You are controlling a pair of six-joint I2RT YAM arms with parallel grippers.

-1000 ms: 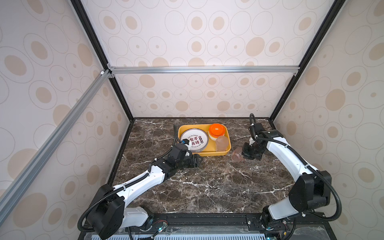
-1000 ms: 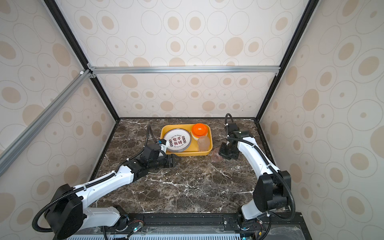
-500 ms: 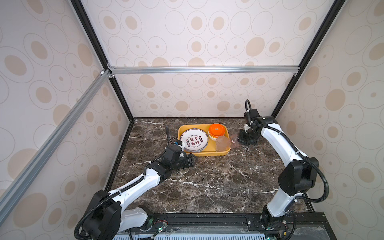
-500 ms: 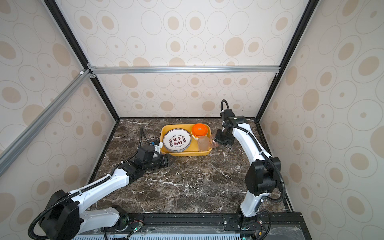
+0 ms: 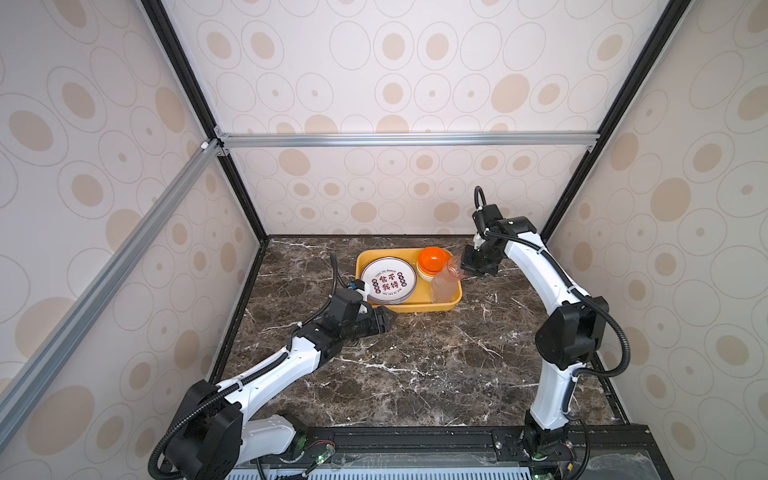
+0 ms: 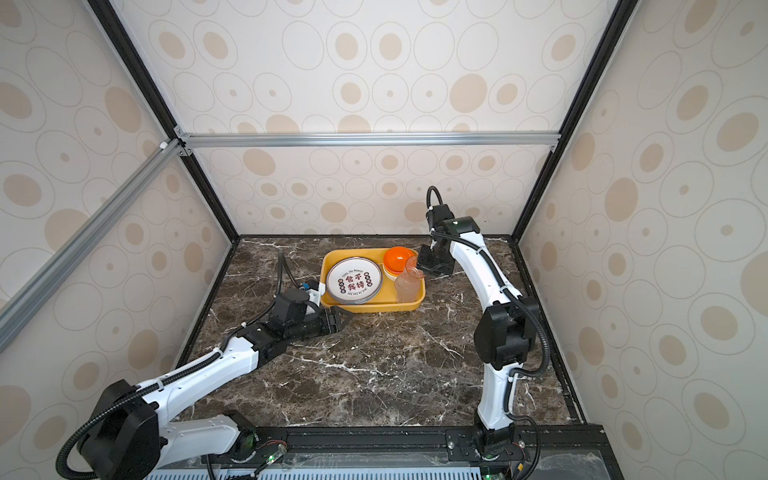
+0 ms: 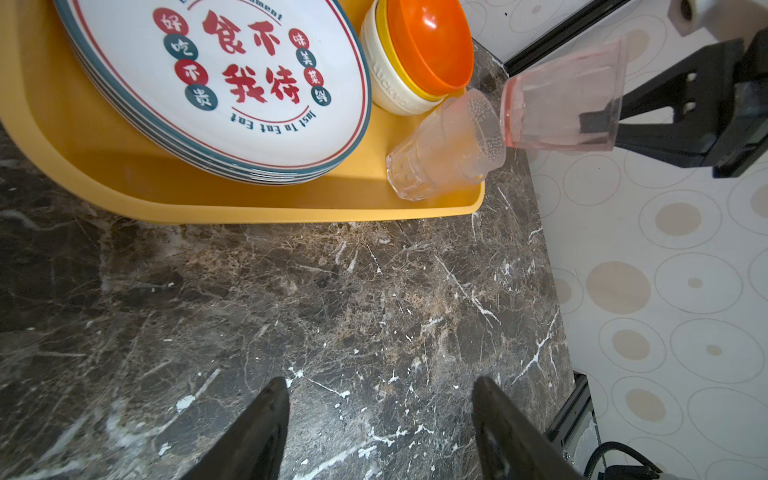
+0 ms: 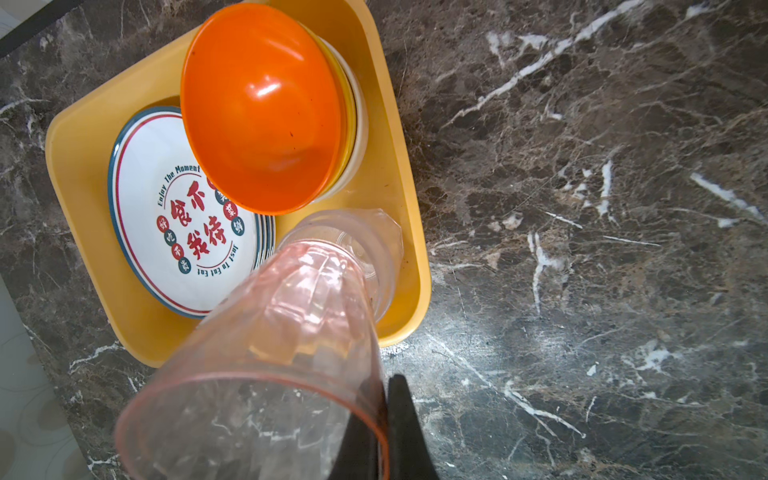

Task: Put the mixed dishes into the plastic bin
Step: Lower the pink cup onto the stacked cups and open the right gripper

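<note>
Currently, right gripper (image 8: 384, 411) pinches the pink cup (image 8: 282, 332) by its rim; cup axis tilts base-first toward the clear cup (image 8: 380, 249) in the plastic bin (image 8: 395, 174). Left gripper (image 7: 380, 386) spread.

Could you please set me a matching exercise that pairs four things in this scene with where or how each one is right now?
Things:
1. pink cup
2. orange bowl
3. lettered plate
4. left gripper

States:
A. on top of a stack of plates in the bin
B. open, empty, over the marble table
C. pinched by its rim in the right gripper
D. topmost in a nest of bowls

Pairs: 1-C, 2-D, 3-A, 4-B
</note>
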